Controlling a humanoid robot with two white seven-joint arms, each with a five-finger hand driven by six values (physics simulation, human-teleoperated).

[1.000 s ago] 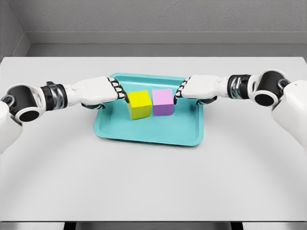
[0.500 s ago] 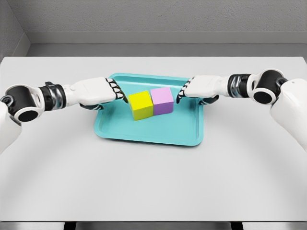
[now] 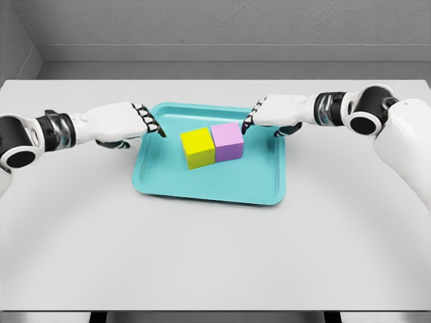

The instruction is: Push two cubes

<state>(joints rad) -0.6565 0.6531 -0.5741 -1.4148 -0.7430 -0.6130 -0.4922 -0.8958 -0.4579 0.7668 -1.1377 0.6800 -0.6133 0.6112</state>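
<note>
Yellow cube [image 3: 197, 147]: bright yellow, plain.
Pink cube [image 3: 227, 140]: light pink-violet, plain.
Tray [image 3: 209, 188]: turquoise, one colour.
Worktop [image 3: 215, 256]: pale grey, no pattern.
Left hand [image 3: 118, 124]: white, black joints on the fingers [image 3: 149, 123].
Right hand [image 3: 276, 114]: white, with black joints.
Back wall [image 3: 215, 23]: grey, slightly speckled.

This was a bare simulated test space, not a lived-in room. A wide, plain pale grey surface [image 3: 215, 256] filled most of the view, and behind it stood flat grey walls [image 3: 222, 23] meeting at a corner on the left, with only a faint even texture. Everything was rendered smooth, with soft shadows. The sole furnishings were a teal tray [image 3: 202, 185] set on the surface and two plain coloured blocks, a yellow cube [image 3: 197, 147] and a pink cube [image 3: 228, 141], like items laid out for a robot trial.
</note>
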